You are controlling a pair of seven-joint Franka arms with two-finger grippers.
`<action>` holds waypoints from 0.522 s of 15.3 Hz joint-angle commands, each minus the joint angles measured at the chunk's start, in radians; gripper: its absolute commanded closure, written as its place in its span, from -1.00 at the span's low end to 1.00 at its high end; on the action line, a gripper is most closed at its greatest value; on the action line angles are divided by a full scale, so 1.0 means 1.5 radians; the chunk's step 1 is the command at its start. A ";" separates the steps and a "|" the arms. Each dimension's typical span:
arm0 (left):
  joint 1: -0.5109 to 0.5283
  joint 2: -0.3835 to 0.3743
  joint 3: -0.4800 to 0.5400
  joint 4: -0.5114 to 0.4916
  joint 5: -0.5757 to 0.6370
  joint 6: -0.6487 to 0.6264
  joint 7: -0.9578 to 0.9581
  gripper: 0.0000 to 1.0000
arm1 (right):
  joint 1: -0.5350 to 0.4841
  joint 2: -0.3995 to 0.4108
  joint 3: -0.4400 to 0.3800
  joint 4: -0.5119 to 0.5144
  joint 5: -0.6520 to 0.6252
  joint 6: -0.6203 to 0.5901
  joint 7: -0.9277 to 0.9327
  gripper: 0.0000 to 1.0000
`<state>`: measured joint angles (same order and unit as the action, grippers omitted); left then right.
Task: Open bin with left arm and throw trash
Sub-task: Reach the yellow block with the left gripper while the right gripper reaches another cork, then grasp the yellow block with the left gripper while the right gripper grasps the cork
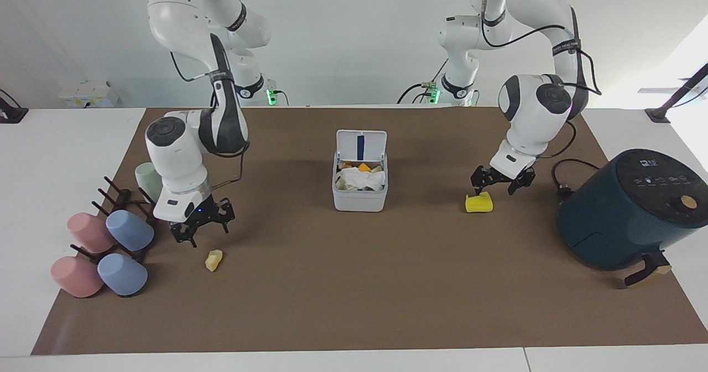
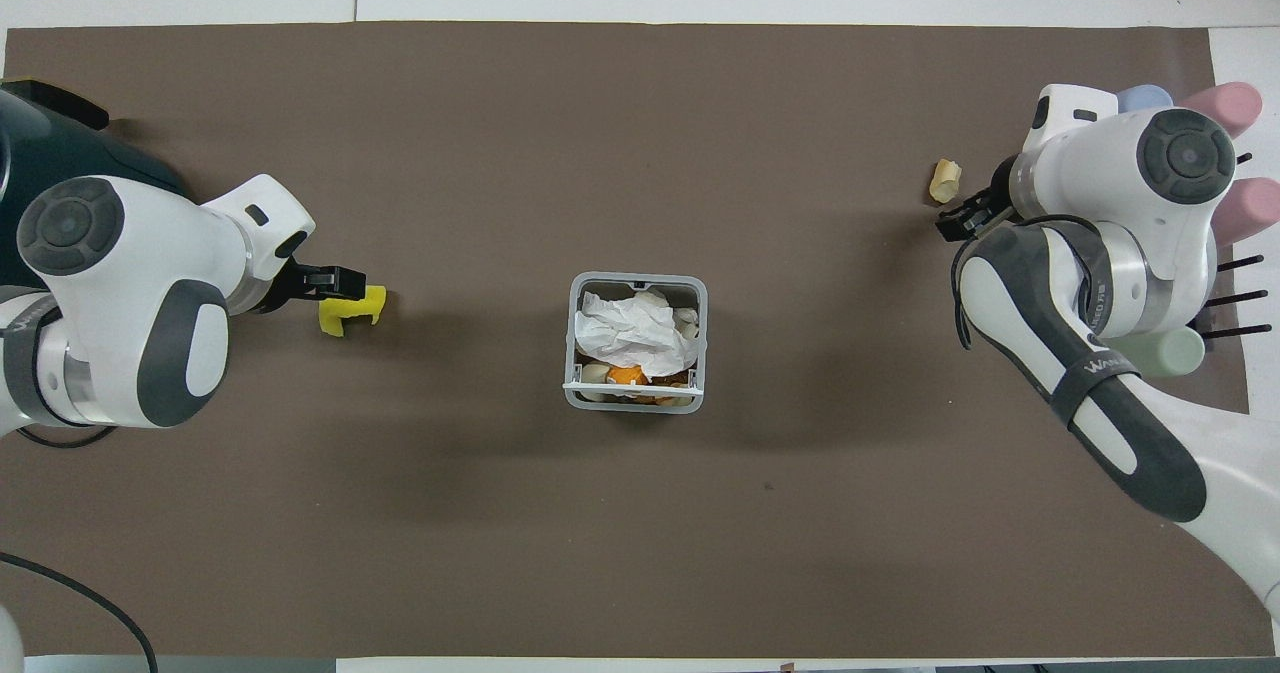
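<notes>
Overhead only: bin (image 2: 637,341) contents, lid (image 1: 361,146) edge-on

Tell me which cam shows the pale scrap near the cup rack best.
The facing view. The pale scrap lies in the open on the brown mat, with the right gripper hanging just above it, apart from it. The overhead view also shows the scrap, but the right gripper crowds in beside it there.

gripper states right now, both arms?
Left gripper: open, empty, just above the yellow block.
Right gripper: open, empty, over the mat beside the pale scrap.
</notes>
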<state>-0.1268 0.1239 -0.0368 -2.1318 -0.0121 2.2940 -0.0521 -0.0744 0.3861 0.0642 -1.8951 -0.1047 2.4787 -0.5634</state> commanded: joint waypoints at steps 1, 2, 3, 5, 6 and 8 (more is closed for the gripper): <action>-0.008 0.016 0.006 -0.027 0.000 0.054 0.003 -0.92 | -0.006 0.018 0.015 0.012 0.003 0.009 -0.043 -1.00; -0.016 0.017 0.006 -0.036 0.000 0.059 0.002 -0.78 | -0.008 0.023 0.021 0.013 0.031 0.010 -0.049 -1.00; -0.025 0.017 0.006 -0.042 0.000 0.060 0.001 -0.40 | -0.013 0.028 0.024 0.015 0.067 0.013 -0.069 -1.00; -0.032 0.019 0.006 -0.047 0.000 0.071 -0.035 1.00 | -0.011 0.059 0.029 0.065 0.127 0.025 -0.110 -1.00; -0.033 0.023 0.006 -0.047 0.000 0.085 -0.052 1.00 | -0.009 0.072 0.029 0.084 0.131 0.023 -0.111 -1.00; -0.040 0.025 0.006 -0.047 0.000 0.080 -0.054 1.00 | -0.005 0.073 0.029 0.079 0.133 0.026 -0.113 -1.00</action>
<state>-0.1651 0.1662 -0.0396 -2.1818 -0.0121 2.3869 -0.1090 -0.0795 0.4576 0.0993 -1.8132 0.0675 2.5059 -0.7028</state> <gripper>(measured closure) 0.670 0.000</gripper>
